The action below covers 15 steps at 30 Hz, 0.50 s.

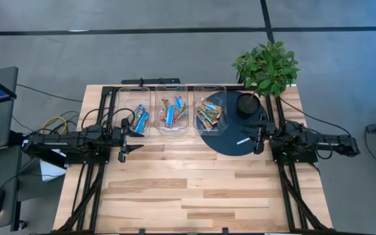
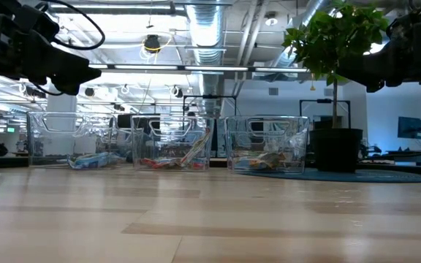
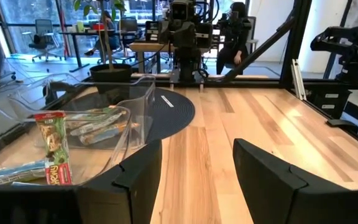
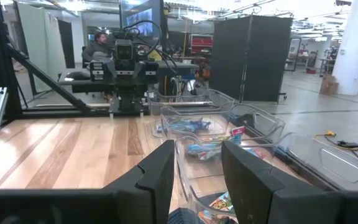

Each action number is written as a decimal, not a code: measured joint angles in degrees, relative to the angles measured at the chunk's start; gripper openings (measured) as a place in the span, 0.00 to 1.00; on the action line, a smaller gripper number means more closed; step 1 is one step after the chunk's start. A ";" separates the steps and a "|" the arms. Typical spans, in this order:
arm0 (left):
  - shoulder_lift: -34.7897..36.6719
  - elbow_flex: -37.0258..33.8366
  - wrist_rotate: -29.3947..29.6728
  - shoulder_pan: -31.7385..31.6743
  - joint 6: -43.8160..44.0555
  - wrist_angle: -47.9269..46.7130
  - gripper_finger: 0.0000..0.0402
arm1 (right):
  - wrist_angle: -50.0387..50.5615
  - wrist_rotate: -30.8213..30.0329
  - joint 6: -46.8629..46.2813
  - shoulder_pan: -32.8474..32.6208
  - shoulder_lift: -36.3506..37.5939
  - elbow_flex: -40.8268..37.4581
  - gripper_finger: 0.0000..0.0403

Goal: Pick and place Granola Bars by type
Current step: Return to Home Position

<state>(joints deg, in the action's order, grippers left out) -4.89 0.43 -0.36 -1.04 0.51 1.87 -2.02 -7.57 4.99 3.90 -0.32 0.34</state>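
Both arms are held well above the table at its sides, facing each other across the wood. My left gripper (image 3: 197, 149) has its fingers set wide apart and holds nothing. My right gripper (image 4: 197, 149) is also parted and empty.

The bars (image 1: 173, 112) all lie in three clear bins (image 2: 174, 128) lined up along the far edge. The left bin holds mostly blue ones and the right mostly orange, green and tan. I see none loose on the table (image 1: 188, 189).

To bring the arms home well, I judge it best to draw each one straight back. The left arm should keep off the bin wall just beside it. The right should stay clear of the plant (image 1: 266, 65) by the dark disc (image 1: 230, 140).

The table is pale wood planks. Beyond it is an open workshop with ceiling ducts, bright lights and a seated person (image 4: 98, 43).
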 joint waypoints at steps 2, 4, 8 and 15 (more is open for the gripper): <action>0.00 -0.02 0.00 0.00 -0.30 0.00 0.48 | 0.00 0.00 0.00 0.00 -0.02 -0.02 0.31; 0.00 -0.02 0.00 0.00 -0.58 0.02 0.48 | 0.00 0.00 0.00 0.00 -0.02 -0.02 0.31; 0.00 -0.04 0.00 0.00 -0.04 0.02 0.48 | -0.02 0.00 0.00 0.00 -0.02 -0.02 0.31; 0.00 -0.04 -0.02 0.00 -0.37 0.02 0.48 | -0.02 0.00 0.00 0.00 -0.02 -0.04 0.31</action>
<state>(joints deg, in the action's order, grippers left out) -4.89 0.38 -0.38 -1.04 0.13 1.89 -2.04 -7.57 4.99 3.90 -0.34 0.30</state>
